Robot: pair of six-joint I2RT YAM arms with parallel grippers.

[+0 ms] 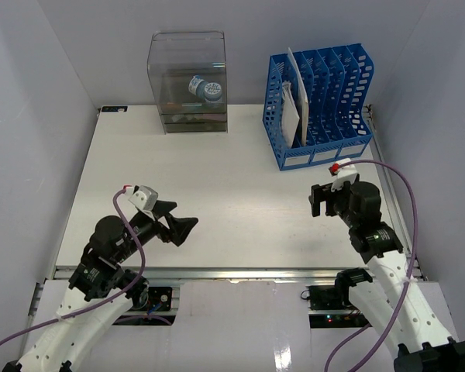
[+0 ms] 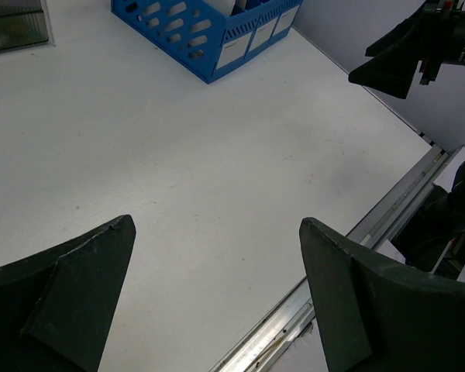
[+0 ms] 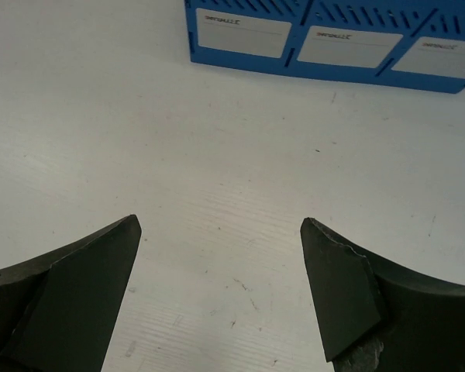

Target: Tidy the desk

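Observation:
The desk [image 1: 240, 201] is a large white tabletop with a metal rail [image 1: 240, 273] along its front edge; it also shows in the left wrist view [image 2: 186, 155] and the right wrist view [image 3: 217, 139]. My left gripper [image 1: 178, 219] hovers over the front left of the desk, open and empty; its jaws stand wide apart in the left wrist view [image 2: 217, 232]. My right gripper [image 1: 323, 203] hovers over the front right, open and empty, in front of the blue file rack [image 1: 319, 105]; its jaws stand wide apart in its own view [image 3: 221, 225].
The blue slotted file rack at the back right holds white papers [image 1: 294, 101]; it also shows in the left wrist view [image 2: 209, 31] and the right wrist view [image 3: 333, 39]. A clear plastic drawer box [image 1: 187, 81] at the back left holds a small round item [image 1: 208, 90].

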